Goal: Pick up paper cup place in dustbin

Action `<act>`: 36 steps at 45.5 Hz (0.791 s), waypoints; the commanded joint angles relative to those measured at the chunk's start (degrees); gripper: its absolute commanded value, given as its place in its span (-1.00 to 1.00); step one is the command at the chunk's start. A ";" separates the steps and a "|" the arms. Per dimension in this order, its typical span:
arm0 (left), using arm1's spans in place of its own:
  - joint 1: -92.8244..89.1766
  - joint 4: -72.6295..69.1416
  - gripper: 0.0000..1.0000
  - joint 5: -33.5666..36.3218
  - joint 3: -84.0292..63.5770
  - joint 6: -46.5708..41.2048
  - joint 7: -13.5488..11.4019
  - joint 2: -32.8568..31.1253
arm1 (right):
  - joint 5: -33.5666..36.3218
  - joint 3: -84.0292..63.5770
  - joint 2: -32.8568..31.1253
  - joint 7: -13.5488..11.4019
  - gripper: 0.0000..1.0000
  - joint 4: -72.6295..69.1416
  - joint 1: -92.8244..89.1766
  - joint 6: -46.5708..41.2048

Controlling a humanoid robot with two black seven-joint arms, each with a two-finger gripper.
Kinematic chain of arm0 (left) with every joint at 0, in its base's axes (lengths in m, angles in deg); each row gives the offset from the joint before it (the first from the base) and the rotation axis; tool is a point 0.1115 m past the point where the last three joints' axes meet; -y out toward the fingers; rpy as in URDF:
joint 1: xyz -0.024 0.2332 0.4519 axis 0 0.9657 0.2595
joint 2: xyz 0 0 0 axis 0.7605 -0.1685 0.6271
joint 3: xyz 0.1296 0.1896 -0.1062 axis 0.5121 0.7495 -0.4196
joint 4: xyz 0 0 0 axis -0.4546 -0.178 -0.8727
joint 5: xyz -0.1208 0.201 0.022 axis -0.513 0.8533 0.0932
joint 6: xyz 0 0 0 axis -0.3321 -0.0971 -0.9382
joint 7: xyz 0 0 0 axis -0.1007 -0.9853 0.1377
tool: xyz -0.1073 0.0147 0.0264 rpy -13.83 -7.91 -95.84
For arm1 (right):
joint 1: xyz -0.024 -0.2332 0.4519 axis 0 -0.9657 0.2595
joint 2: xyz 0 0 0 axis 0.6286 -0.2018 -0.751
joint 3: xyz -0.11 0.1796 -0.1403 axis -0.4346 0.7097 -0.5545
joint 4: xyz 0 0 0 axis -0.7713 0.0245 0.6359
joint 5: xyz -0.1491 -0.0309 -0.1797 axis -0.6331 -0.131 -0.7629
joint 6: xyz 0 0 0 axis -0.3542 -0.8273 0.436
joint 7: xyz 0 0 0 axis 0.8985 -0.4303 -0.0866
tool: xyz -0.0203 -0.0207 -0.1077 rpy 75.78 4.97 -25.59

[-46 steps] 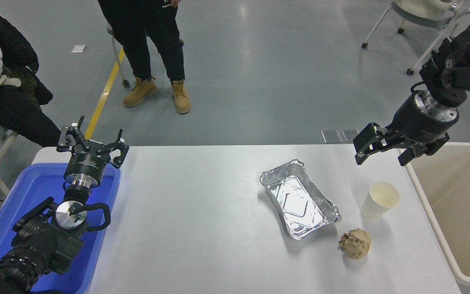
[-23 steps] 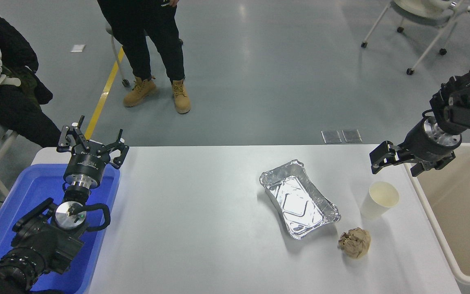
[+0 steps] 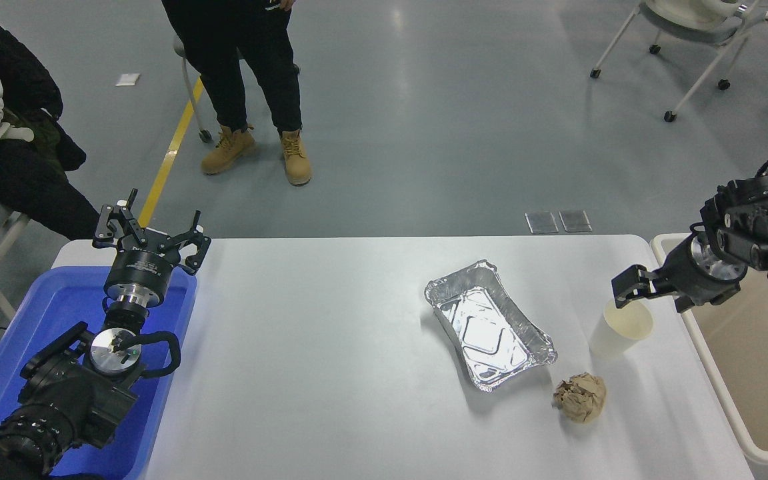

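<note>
The right gripper (image 3: 651, 297) is hovering with fingers spread just above the far rim of the paper cup (image 3: 620, 328), which is standing upright on the white table (image 3: 331, 373). The dustbin (image 3: 747, 373) is sitting at the table's right edge. A foil tray (image 3: 489, 324) and a brown paper ball (image 3: 580, 397) are lying near the cup. The left gripper (image 3: 151, 233) is resting over the blue bin (image 3: 44, 320).

No readable text, label or number shows on any object. The left gripper (image 3: 151, 235) carries a small pale marking on its black body (image 3: 139, 267), too blurred to make out
</note>
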 commanded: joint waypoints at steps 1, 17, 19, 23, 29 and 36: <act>0.00 0.00 0.98 0.00 0.00 0.02 0.00 0.06 | -0.02 0.26 -0.09 -0.03 1.00 2.29 -4.23 2.86; 0.00 0.00 0.98 0.00 0.00 -0.06 0.00 -0.03 | -0.02 3.24 -0.17 -0.03 0.96 4.05 -8.28 7.26; 0.00 0.00 0.98 0.00 0.00 -0.06 0.00 -0.03 | -0.02 3.33 -0.09 -0.03 0.90 4.13 -8.28 7.96; 0.00 0.00 0.98 0.00 0.00 0.02 0.00 -0.03 | -0.28 3.16 -0.09 0.06 0.42 4.13 -8.36 9.71; 0.00 0.00 0.98 0.00 0.00 -0.06 0.00 0.06 | -3.44 3.33 -0.09 0.06 -0.23 4.13 -8.54 11.30; 0.00 0.00 0.98 0.00 0.00 -0.06 0.00 0.06 | -5.20 3.77 0.09 0.59 -0.80 3.61 -8.72 11.48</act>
